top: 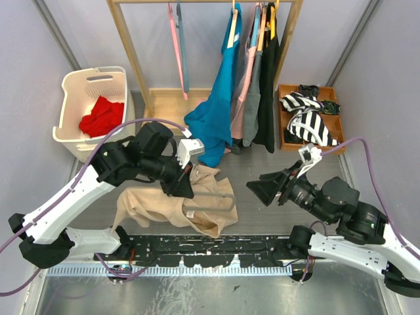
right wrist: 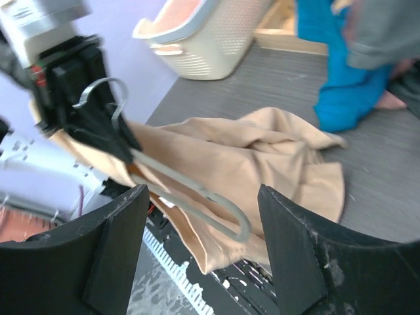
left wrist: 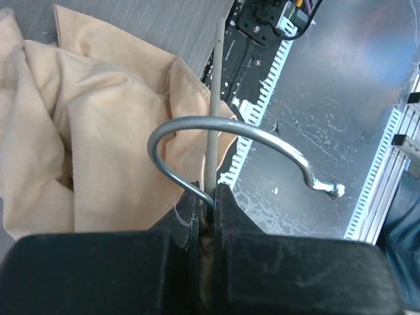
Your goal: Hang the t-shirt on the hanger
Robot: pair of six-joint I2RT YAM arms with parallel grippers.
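Grey wood-grain worktop (top: 252,220) runs back to a wooden clothes rack (top: 131,59), with pale walls closing in on both sides. At the back left stands a white laundry basket (top: 72,85) with a red cloth (top: 102,117) in it. At the back right a wooden crate (top: 283,131) holds a black-and-white striped cloth (top: 308,118).

The t-shirt (top: 164,207) lies crumpled left of centre. Its near edge reaches the black rail (top: 262,244) along the front of the worktop. Its far edge sits just in front of the low hem of a teal garment (top: 216,105) hanging from the rack.

The left gripper (top: 182,186) is clamped tight on the hanger (top: 213,200) at the foot of its metal hook. The hanger's pale bar reaches out to the right over the t-shirt's upper folds. From the left wrist, the jaws pinch the stem and the hook curls free above them, with cloth bunched to the left.

The right gripper (top: 262,190) hovers to the right with its 2 fingers spread wide and nothing between them, apart from both cloth and hanger. Bare worktop lies between it and the t-shirt's right edge, and more stretches back toward the crate.
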